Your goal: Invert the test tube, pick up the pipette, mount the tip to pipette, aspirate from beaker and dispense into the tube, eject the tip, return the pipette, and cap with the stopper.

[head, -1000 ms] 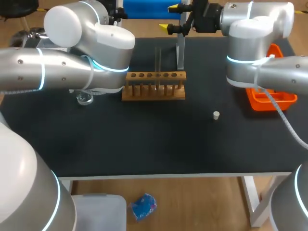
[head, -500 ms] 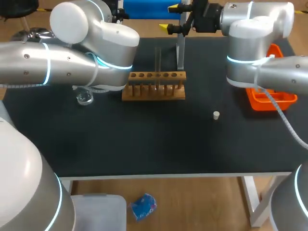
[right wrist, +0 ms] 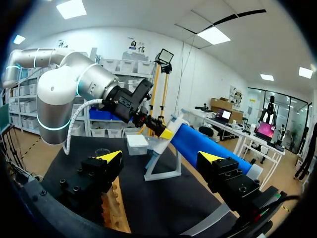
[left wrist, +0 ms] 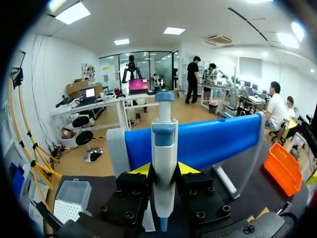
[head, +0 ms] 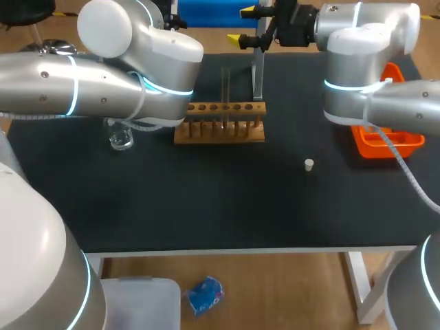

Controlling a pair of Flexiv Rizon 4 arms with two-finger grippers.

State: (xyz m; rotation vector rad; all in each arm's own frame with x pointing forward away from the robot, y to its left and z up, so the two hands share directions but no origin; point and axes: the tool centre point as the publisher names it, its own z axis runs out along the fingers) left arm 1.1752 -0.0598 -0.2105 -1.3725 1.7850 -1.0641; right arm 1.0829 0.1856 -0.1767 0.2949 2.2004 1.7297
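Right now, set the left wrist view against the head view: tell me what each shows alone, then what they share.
Only the left wrist view: the left gripper shut on the pipette, and the white tip box beside it. Only the head view: the wooden rack with its upright test tube, the stopper, the beaker and the open right gripper. Both: the orange tray and the black table.
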